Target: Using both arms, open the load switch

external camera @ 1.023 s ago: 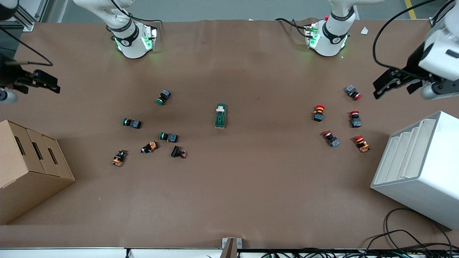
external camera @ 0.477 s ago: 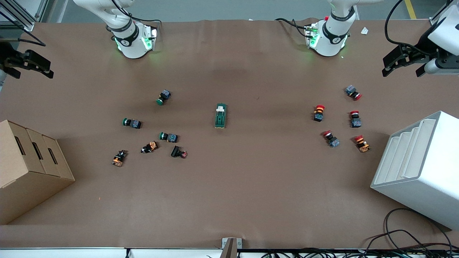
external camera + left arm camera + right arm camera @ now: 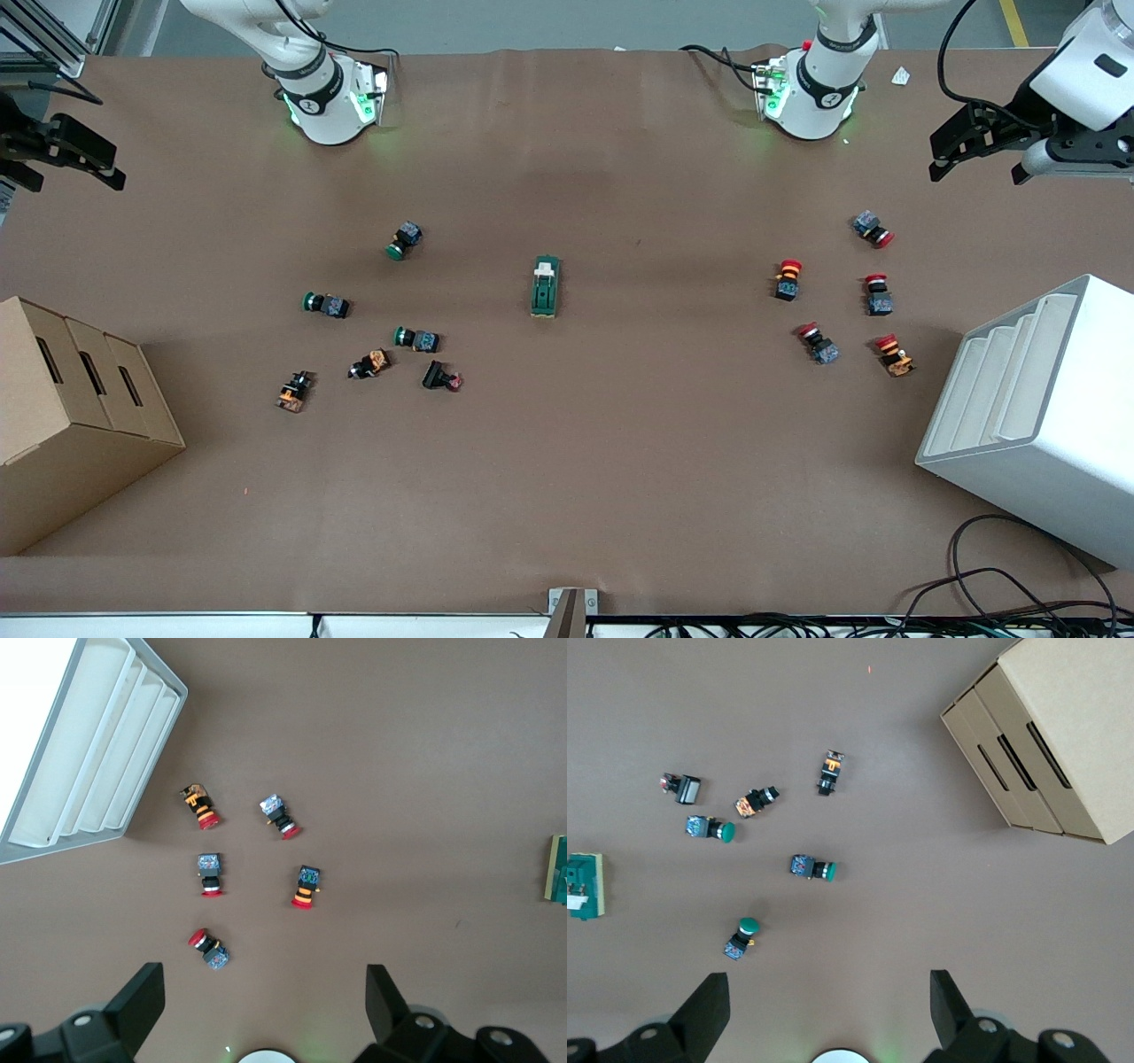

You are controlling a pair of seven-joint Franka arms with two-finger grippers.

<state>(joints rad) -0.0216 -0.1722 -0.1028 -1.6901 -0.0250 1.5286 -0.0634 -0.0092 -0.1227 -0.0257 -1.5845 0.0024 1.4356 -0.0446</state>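
Observation:
The load switch (image 3: pixel 546 286), a dark-green block with a white lever piece at the end toward the arms' bases, lies flat at the table's middle. It shows at the edge of the left wrist view (image 3: pixel 558 868) and of the right wrist view (image 3: pixel 585 887). My left gripper (image 3: pixel 979 168) hangs open over the left arm's end of the table, above the red push-buttons, holding nothing (image 3: pixel 263 997). My right gripper (image 3: pixel 69 175) hangs open over the right arm's end, also holding nothing (image 3: pixel 830 997). Both are well apart from the switch.
Several green and orange push-buttons (image 3: pixel 416 338) lie scattered toward the right arm's end, several red ones (image 3: pixel 817 342) toward the left arm's end. A cardboard box (image 3: pixel 71 399) and a white slotted rack (image 3: pixel 1045 416) stand at the table's two ends. Cables (image 3: pixel 1001 594) trail along the near edge.
Both grippers have drawn back toward the bases' side of the table over the last second. In the last half second the left gripper shifted slightly toward the middle. The switch has not moved.

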